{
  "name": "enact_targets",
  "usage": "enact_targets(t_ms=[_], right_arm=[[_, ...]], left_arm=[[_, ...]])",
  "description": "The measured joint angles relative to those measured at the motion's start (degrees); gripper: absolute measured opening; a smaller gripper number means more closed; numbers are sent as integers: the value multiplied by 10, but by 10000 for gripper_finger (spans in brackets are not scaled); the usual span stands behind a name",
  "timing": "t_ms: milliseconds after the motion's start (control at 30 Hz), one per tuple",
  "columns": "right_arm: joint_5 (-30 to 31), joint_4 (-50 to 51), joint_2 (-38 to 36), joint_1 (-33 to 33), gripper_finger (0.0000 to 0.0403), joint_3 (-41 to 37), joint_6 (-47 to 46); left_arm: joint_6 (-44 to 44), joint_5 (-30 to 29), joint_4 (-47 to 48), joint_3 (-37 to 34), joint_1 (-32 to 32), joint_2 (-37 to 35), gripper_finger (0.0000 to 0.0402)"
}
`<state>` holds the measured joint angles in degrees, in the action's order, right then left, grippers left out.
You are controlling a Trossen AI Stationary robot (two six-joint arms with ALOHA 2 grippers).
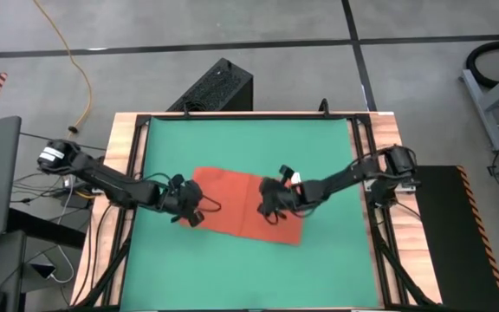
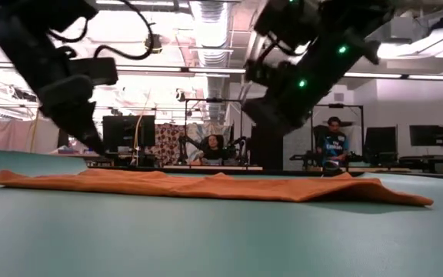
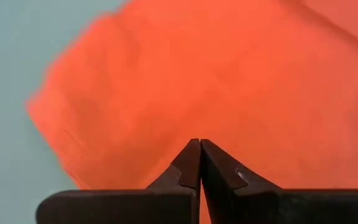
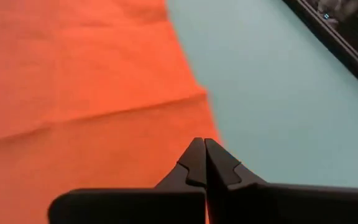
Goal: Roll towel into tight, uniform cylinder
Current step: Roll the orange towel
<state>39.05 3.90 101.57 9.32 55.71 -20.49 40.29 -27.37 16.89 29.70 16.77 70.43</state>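
Left arm: my dark six-joint arm, reaching in from the worktop's left side, stretched low toward the middle. Left gripper (image 3: 200, 144): black two-finger jaws pressed tip to tip, nothing between them. Right arm: my matching dark arm, entering from the right side, bent low toward the middle. Right gripper (image 4: 203, 144): jaws likewise closed, tips touching.

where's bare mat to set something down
Free: the green mat between the towel and the far frame rail, and the near strip below the towel. Crowded: both towel ends, under the left tool and right tool.
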Motion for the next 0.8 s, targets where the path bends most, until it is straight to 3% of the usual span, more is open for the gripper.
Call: enact_targets(t_ms=[200,333,500,800], right_arm=[[-57,65,42,-10,11,1,-56],[-31,76,74,18,10,4,-105],[-22,66,102,59,10,4,-188],[-25,69,104,140,9,39,-286]], left_arm=[[86,4,-1,-4,76,9,0],[112,5,0,-3,102,28,0],[118,31,-6,-4,106,85,0],[75,4,-20,0,81,154,0]])
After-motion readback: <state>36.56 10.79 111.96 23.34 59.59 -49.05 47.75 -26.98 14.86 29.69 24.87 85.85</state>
